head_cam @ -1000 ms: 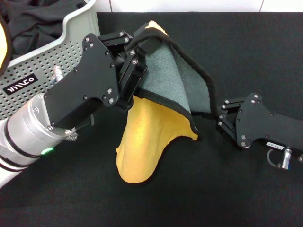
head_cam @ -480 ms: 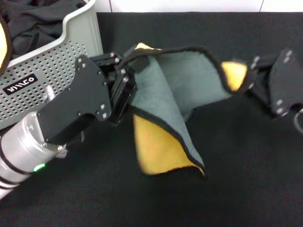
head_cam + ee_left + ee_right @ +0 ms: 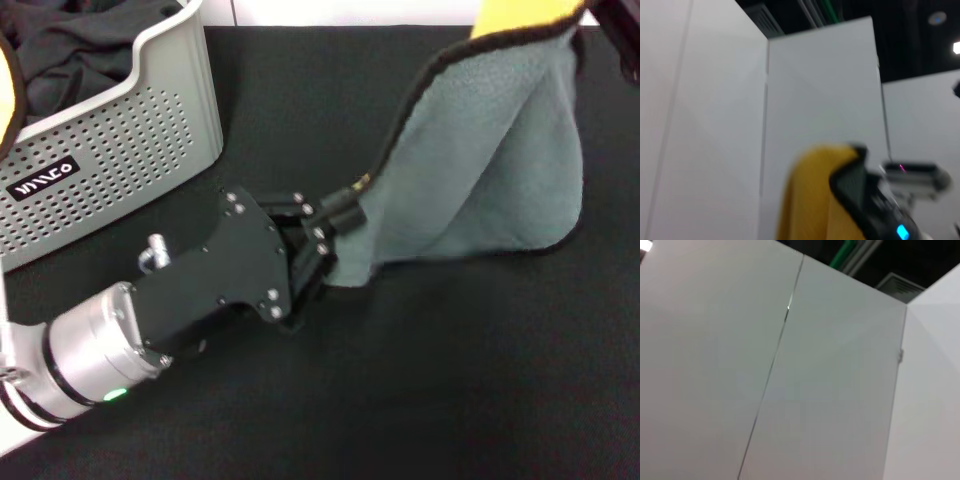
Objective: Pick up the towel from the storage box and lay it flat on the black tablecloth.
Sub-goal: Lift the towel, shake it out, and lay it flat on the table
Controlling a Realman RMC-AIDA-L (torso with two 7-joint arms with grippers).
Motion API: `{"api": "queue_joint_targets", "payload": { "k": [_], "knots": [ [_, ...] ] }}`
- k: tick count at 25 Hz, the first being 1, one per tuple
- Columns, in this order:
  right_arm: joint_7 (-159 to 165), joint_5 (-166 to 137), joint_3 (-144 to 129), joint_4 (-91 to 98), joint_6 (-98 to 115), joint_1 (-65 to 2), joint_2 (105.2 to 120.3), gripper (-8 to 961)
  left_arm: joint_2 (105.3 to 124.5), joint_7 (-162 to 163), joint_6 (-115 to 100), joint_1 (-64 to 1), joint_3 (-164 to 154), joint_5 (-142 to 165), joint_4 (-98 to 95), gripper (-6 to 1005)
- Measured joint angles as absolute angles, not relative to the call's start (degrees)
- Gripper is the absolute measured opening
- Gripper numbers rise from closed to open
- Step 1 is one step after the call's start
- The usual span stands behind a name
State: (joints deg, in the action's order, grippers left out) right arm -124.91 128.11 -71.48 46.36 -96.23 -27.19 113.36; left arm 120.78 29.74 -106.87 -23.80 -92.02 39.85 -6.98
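The towel (image 3: pixel 490 160) hangs stretched in the air over the black tablecloth (image 3: pixel 450 390), its grey side toward the head camera and a yellow strip at the top. My left gripper (image 3: pixel 335 228) is shut on its lower trimmed corner, well above the tablecloth. Only a black edge of my right gripper (image 3: pixel 622 40) shows at the top right, where the towel's raised corner is held up. The left wrist view shows the yellow face of the towel (image 3: pixel 807 205) next to a blurred black gripper body. The storage box (image 3: pixel 150 120) stands at the far left.
A dark charcoal cloth (image 3: pixel 80 45) lies crumpled inside the storage box, and something yellow (image 3: pixel 8 90) shows at the left edge. White wall panels (image 3: pixel 790 365) fill the right wrist view.
My right gripper has lifted its towel corner up and to the far right. My left gripper has moved down and nearer with its corner. The towel has unfolded, grey side out.
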Motion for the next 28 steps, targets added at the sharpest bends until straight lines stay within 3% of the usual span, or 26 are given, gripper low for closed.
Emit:
{"api": "queue_joint_targets", "payload": {
  "k": [8, 17, 23, 28],
  "knots": [
    [-122.04, 128.15, -70.74, 47.88, -95.54, -32.09, 113.98, 15, 120.76, 29.71, -101.58, -24.71, -94.3, 41.11, -7.83, 29],
    [-121.92, 128.54, -70.0, 48.1, -94.8, -33.12, 115.04, 15, 120.76, 29.71, -97.69, -25.57, -96.34, 41.03, -7.93, 30],
    [-121.35, 128.79, -69.36, 48.14, -94.8, -33.12, 115.31, 15, 120.76, 29.71, -97.58, -25.43, -96.37, 41.02, -8.34, 76],
    [-121.14, 128.79, -69.18, 49.26, -94.82, -33.02, 115.32, 15, 120.76, 29.71, -96.68, -25.4, -96.35, 41.03, -8.45, 176]
  ]
}}
